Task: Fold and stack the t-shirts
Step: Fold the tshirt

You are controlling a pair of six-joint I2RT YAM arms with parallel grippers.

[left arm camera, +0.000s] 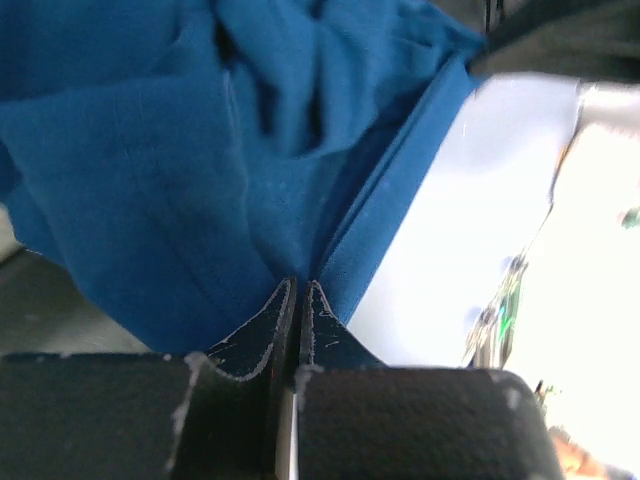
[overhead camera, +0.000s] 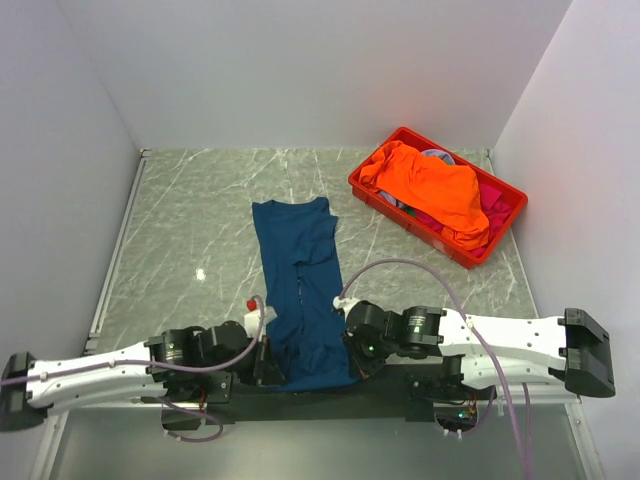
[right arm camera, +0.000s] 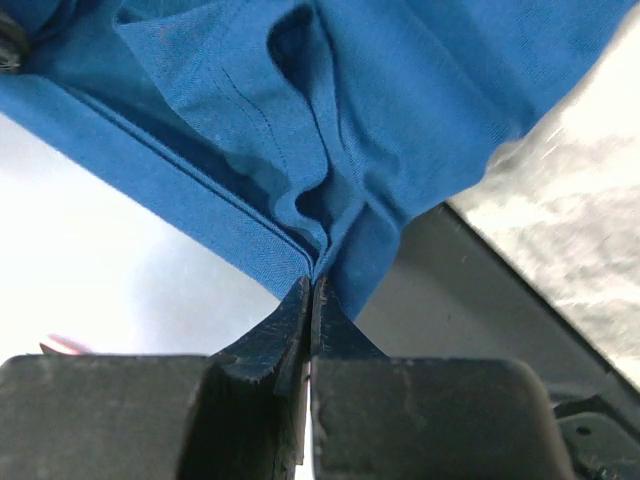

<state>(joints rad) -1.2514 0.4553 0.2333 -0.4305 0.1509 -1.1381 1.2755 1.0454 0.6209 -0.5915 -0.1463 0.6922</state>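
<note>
A navy-blue t-shirt (overhead camera: 303,285) lies folded into a long narrow strip down the middle of the table, its near end at the table's front edge. No chest print shows. My left gripper (overhead camera: 268,366) is shut on the near left corner of its hem (left arm camera: 280,230). My right gripper (overhead camera: 350,362) is shut on the near right corner (right arm camera: 330,180). An orange t-shirt (overhead camera: 430,188) is heaped in the red crate (overhead camera: 372,192) at the back right, with magenta-pink cloth (overhead camera: 492,212) under it.
White walls close in the table on the left, back and right. The small red-and-white piece just left of the shirt is part of my left arm. Purple cables loop over both arms.
</note>
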